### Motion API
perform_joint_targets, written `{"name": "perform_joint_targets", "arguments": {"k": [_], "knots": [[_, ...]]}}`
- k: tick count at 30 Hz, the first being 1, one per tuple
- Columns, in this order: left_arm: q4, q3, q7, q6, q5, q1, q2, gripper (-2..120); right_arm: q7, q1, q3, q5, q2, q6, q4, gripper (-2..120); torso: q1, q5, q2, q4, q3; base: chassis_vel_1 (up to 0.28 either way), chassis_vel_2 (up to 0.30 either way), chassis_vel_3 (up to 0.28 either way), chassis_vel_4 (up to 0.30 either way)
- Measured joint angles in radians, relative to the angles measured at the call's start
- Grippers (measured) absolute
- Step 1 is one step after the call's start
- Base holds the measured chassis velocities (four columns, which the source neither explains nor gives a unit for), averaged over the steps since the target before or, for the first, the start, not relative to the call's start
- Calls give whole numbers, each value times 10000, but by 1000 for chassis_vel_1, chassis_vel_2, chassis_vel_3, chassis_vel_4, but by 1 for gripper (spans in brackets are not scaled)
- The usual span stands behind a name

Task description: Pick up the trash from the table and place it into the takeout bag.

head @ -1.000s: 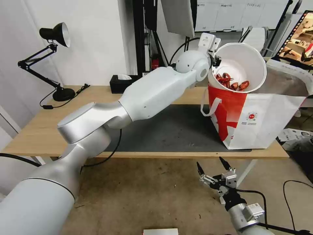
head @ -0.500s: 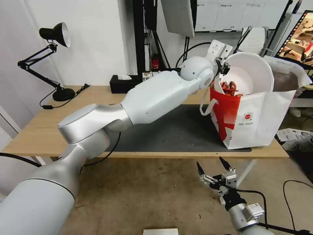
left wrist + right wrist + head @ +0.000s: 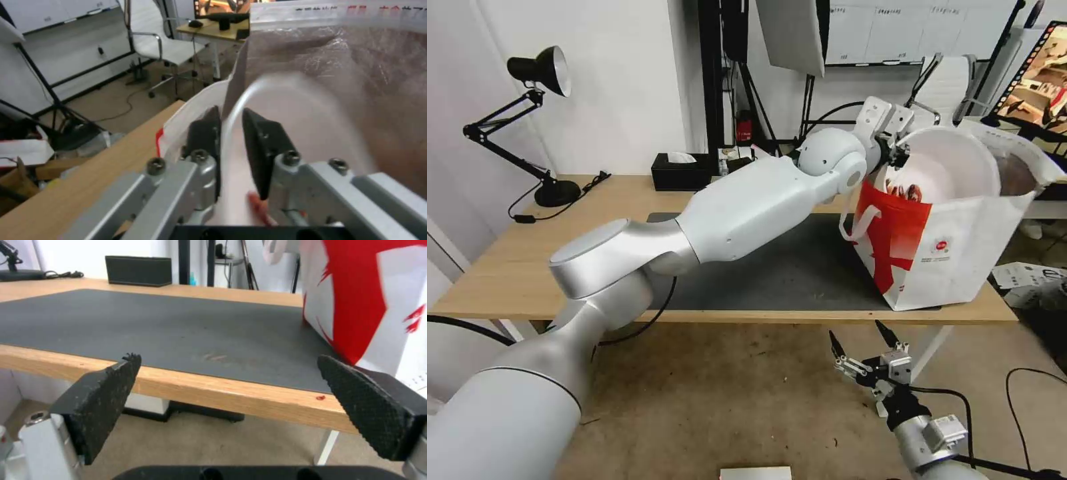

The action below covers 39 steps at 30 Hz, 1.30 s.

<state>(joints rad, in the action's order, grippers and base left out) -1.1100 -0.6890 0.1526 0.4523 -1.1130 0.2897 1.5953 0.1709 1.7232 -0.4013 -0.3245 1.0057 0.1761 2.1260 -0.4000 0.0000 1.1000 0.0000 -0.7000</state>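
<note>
The white round bowl [image 3: 947,163] with red food scraps [image 3: 908,193] sits tilted, partly down inside the mouth of the white-and-red takeout bag [image 3: 954,247]. My left gripper [image 3: 899,152] is opening around the bowl's near rim; in the left wrist view its black fingers [image 3: 262,140] are on either side of the thin white rim [image 3: 242,100], with the bag's foil lining [image 3: 356,60] behind. The bag stands at the right end of the dark mat [image 3: 787,267] on the table [image 3: 494,267]. My right gripper [image 3: 864,340] is open in front of the table's front edge, holding nothing.
A black tissue box [image 3: 680,170] and a black desk lamp [image 3: 537,73] stand at the back of the table. The bag [image 3: 369,296] rises just beyond the open right fingers [image 3: 106,386]. A chair and a monitor stand behind the bag.
My left gripper has carried the bowl to the right and down, so it sits deeper in the bag's mouth. The bag has shifted a little. The right arm has not moved.
</note>
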Motion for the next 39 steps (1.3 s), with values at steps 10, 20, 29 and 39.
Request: {"name": "perform_joint_targets", "arguments": {"k": [10,20,29,39], "knots": [[-118,102,360,104,0,-275,-15,65,0,0,0,0,0,0,0,100,0,0,0,0,0,0,0,0,0],[-1894,763,1188,296,17,-750,-1181,98,0,0,0,0,0,0,0,100,0,-1,0,-3,1,0,0,0,0],[-5817,2113,2146,27,435,-3236,-4710,100,2,-2,-2,0,0,0,0,100,1,-8,0,0,0,0,0,0,0],[-8776,5413,1643,-1315,2192,-8247,-7676,100,-1,2,0,0,-1,0,-1,100,1,-7,1,0,1,0,0,0,0]]}}
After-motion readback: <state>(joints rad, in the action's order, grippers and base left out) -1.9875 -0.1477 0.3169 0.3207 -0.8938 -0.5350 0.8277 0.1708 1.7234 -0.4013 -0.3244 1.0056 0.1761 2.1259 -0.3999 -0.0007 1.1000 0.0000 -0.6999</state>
